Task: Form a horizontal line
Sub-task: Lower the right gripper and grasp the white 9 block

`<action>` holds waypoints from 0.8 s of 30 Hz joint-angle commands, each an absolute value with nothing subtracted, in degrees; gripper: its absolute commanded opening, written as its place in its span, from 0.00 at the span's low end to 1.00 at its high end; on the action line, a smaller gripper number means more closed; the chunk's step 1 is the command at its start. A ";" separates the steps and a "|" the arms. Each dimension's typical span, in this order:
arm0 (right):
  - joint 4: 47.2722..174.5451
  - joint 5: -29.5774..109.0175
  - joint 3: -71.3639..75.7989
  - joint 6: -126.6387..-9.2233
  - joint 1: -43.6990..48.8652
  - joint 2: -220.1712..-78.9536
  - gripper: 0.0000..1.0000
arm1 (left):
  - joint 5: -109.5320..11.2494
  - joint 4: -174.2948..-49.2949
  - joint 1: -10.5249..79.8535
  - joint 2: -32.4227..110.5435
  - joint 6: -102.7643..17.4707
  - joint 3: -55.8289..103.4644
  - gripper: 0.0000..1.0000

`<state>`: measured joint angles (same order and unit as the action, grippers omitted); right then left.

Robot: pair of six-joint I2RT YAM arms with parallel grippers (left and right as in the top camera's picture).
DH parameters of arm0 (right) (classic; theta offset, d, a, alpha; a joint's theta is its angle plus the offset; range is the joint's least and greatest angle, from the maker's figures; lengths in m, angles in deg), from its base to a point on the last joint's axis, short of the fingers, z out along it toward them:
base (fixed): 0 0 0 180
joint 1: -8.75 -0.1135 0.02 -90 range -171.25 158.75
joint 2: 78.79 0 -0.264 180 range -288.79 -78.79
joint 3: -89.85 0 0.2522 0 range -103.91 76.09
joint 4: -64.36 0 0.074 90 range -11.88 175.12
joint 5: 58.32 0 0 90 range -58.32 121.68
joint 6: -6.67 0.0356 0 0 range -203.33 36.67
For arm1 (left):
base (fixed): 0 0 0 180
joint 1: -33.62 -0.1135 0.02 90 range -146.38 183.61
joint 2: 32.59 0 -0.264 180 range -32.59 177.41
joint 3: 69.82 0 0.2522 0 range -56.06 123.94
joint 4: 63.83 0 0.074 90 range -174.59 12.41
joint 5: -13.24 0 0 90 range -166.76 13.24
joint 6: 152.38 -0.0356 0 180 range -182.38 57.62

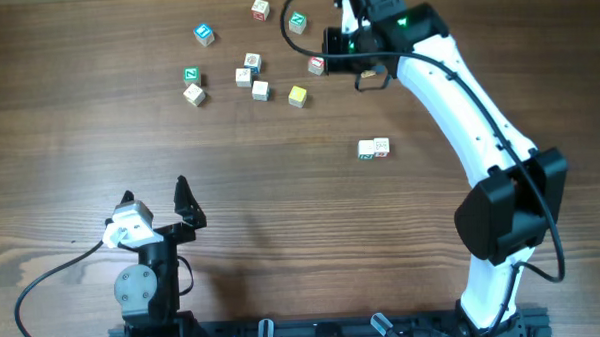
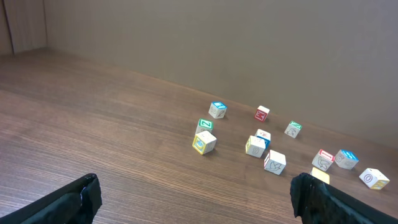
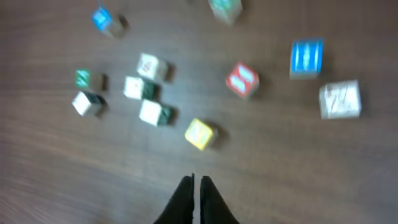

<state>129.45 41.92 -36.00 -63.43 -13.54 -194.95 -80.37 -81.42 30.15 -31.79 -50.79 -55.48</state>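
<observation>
No row of five cubes shows. Two pale cubes with green and red marks sit side by side right of centre. A yellow-faced cube lies loose among the scattered cubes at the back and also shows in the right wrist view. My right gripper hangs above the back right of the scatter. In the blurred right wrist view it is shut and empty, near the yellow cube. My left gripper is wide open and empty at the front left, and its view shows the scattered cubes beyond the fingers.
Loose cubes lie at the back: a blue-faced one, green-faced ones, a red-faced one, and several pale ones. The right arm crosses the right side. A blue-faced cube and a white cube lie under it.
</observation>
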 commanded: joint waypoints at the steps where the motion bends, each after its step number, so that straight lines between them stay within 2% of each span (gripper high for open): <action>1: 125.08 40.78 -39.85 -72.94 -13.54 -194.82 0.04 | -81.14 -81.32 30.35 -32.20 -51.68 -55.72 1.00; 5: 117.74 40.74 -38.05 -75.58 -13.58 -195.12 0.06 | -81.16 -81.32 30.35 -32.20 -51.68 -55.72 1.00; 9: 113.17 40.76 -37.81 -75.62 -14.56 -198.38 0.13 | -81.14 -81.32 30.35 -32.20 -51.68 -55.72 1.00; 10: 112.25 40.74 -37.81 -75.71 -15.04 -199.89 0.24 | -81.16 -81.32 30.35 -32.20 -51.68 -55.72 1.00; 11: 111.55 40.74 -37.81 -75.71 -15.48 -201.37 0.48 | -81.14 -81.32 30.35 -32.20 -51.68 -55.72 1.00; 12: 111.31 40.69 -37.81 -75.87 -15.81 -202.66 0.65 | -81.14 -81.32 30.35 -32.20 -51.68 -55.72 1.00; 19: 110.85 43.08 -37.81 -75.67 -16.03 -213.05 0.90 | -81.14 -81.32 30.35 -32.20 -51.68 -55.72 1.00; 24: 108.10 49.83 -37.81 -75.62 -17.93 -216.70 0.92 | -81.16 -81.32 30.35 -32.20 -51.68 -55.72 1.00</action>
